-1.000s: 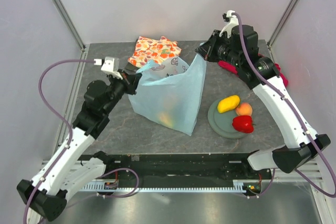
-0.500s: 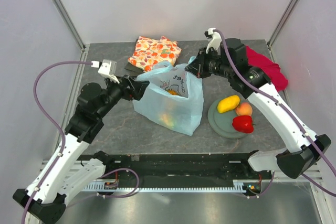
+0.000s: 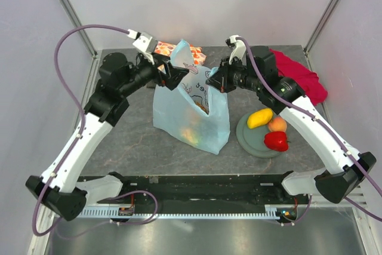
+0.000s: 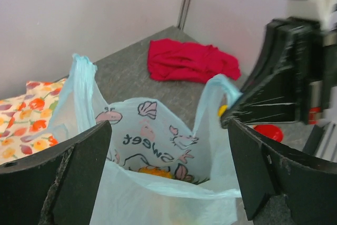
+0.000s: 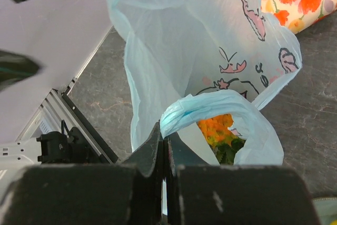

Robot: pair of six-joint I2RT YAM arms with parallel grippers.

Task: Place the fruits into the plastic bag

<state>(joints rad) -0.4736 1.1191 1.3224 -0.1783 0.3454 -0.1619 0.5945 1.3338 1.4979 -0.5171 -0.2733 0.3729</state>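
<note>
now left fingers (image 4: 79, 177) wide apart, off the plastic bag (image 4: 158, 148), unlike before

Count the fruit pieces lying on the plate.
3, all on the grey-green plate: yellow mango piece at the far left, orange peach to its right, red pepper piece at the near edge. None seems hidden there.

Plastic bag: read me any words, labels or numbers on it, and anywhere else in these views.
"Sweet": printed on the plastic bag, seen upside down in the left wrist view, among shell drawings.
Other dark marks on the bag in the top and right wrist views: too small or broken up to read.
Orange floral cloth and red cloth: no text on either.
</note>
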